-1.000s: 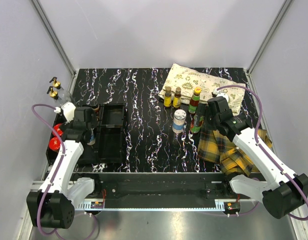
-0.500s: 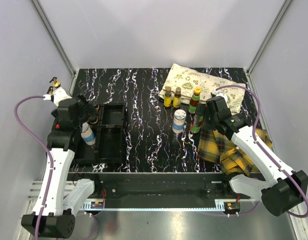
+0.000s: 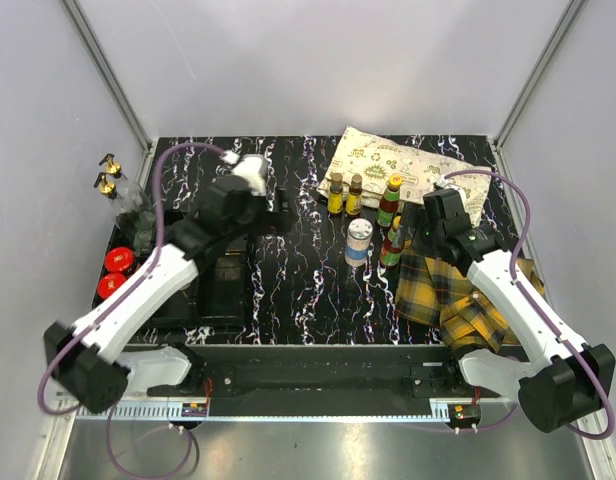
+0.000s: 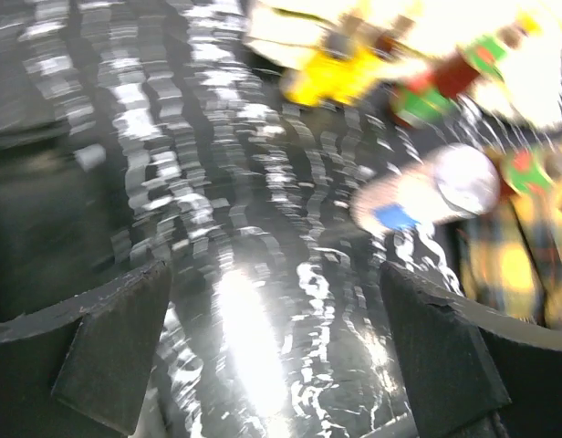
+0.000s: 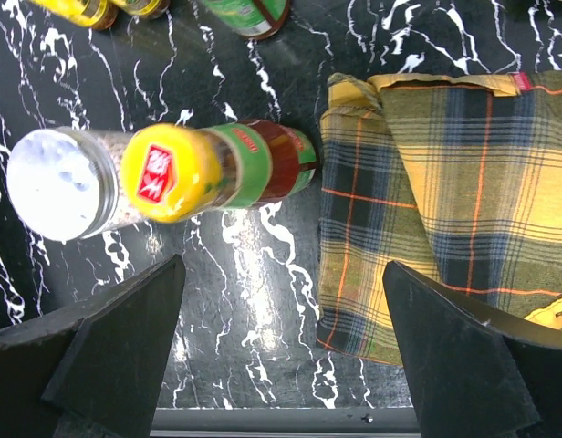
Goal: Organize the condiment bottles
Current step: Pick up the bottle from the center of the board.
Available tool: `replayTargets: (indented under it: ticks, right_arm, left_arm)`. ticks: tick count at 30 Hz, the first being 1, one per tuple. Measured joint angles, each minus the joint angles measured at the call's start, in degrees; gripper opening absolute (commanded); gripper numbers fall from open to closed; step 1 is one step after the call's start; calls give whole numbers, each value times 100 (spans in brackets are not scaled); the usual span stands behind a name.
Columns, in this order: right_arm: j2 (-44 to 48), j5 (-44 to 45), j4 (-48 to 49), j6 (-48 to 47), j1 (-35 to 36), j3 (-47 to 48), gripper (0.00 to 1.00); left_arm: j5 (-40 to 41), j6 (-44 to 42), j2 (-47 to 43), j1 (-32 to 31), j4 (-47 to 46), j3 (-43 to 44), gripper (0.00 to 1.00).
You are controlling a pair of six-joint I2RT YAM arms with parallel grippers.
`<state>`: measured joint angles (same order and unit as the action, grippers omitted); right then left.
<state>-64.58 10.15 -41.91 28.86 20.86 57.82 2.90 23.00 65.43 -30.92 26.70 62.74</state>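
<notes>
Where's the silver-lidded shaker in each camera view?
Top external: silver-lidded shaker just right of centre.
Left wrist: blurred, right of centre.
Right wrist: left edge, beside the yellow-capped bottle.
Shared landmark: yellow plaid cloth, to its right in every view.

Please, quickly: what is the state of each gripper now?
Left gripper: open, holding nothing.
Right gripper: open, holding nothing.

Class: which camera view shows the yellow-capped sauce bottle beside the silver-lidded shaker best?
Right wrist: the yellow-capped sauce bottle is close and sharp, cap and label clear. The top view shows it small. The left wrist view is too blurred to tell it.
</notes>
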Motion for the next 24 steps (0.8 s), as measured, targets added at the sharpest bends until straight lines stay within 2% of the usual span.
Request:
replayTargets:
  ticks: [4,10,16,24]
  right_arm:
    - [0,-109,0,37,-173,0,100]
    - [2,-256,0,83,-264,0,100]
    - [70,-319,0,98,-302,0,100]
    - [144,-365,2,98,-350,-2,100]
  left_arm:
    - [-160,-337,1060,-761,-358,577,99]
    - [-162,-728,2498,-1403,-682,1563,99]
    - [-249,-968,3412,-1567,-734,2308,99]
    - [-422,-1016,3969,-1720,-798,2653,99]
